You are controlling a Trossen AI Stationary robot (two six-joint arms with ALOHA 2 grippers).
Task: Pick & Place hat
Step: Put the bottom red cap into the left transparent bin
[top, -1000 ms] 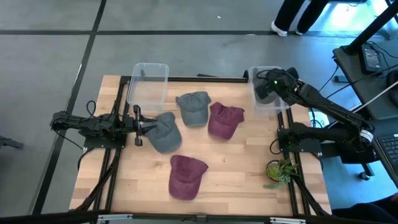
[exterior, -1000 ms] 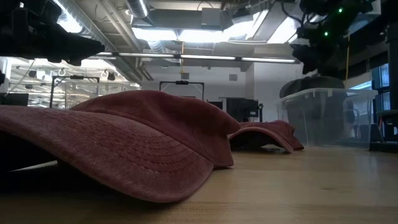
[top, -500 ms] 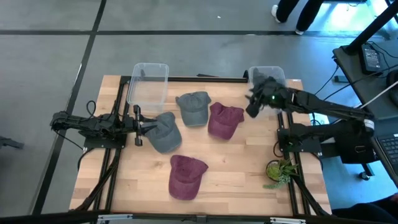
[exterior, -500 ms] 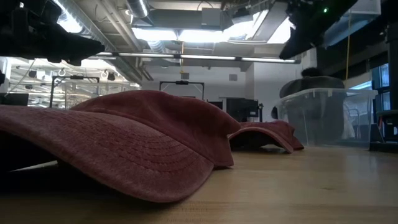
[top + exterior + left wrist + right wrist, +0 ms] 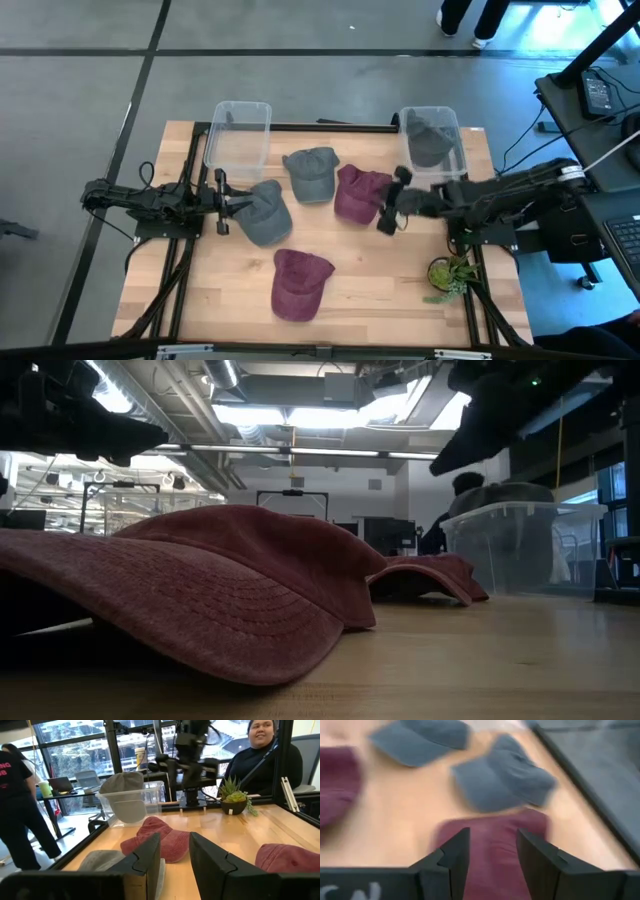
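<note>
Maroon hat beside grey hat

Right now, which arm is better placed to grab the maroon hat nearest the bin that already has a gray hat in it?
Right, probably. The right gripper hangs open beside that maroon hat, while the left gripper sits across the table by a gray hat.

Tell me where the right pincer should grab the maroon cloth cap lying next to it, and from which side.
Probably the domed crown of the maroon cloth cap, coming from above. It lies flat on the wooden table, so its brim offers little to pinch, while the soft crown bunches between fingers. The right pincer, open, already hovers at the cap's right edge.
</note>
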